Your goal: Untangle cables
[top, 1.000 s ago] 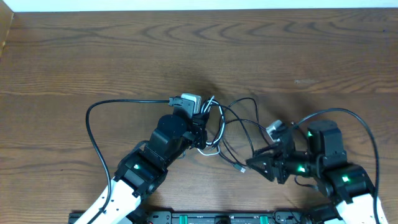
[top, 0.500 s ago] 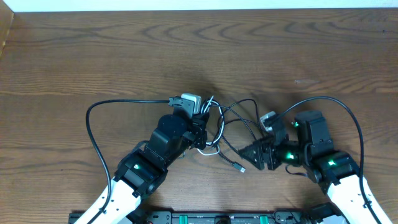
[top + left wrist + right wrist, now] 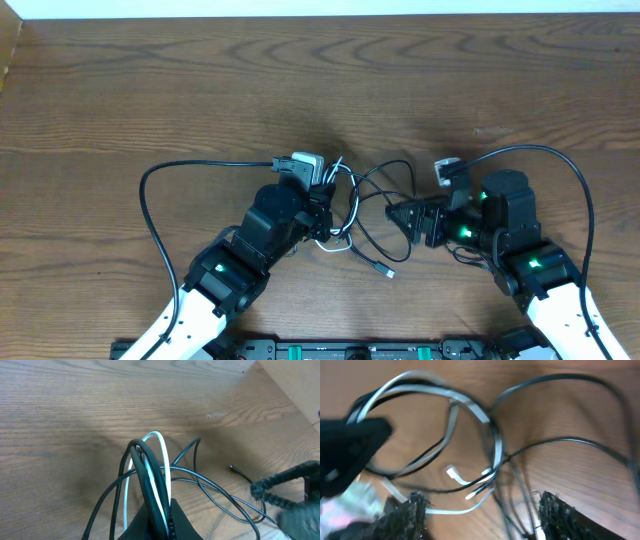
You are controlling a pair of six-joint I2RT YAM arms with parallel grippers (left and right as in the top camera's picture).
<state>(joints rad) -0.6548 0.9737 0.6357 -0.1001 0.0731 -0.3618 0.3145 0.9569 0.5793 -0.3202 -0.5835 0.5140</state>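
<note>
The cables point(image 3: 354, 200) lie looped just beside the left gripper point(image 3: 322, 212), whose jaws pinch a black-and-white bundle, while the right gripper point(image 3: 398, 212), jaws wide, faces that gripper, where grabbing several strands together could cinch the knot tighter.

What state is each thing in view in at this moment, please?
cables: tangled, loops crossing over the table.
white cable: looped in with the black ones, running into the left grip.
plug: loose end, hanging free above the table.
left gripper: jaws shut on the cables.
right gripper: jaws open, holding nothing, facing the tangle.
</note>
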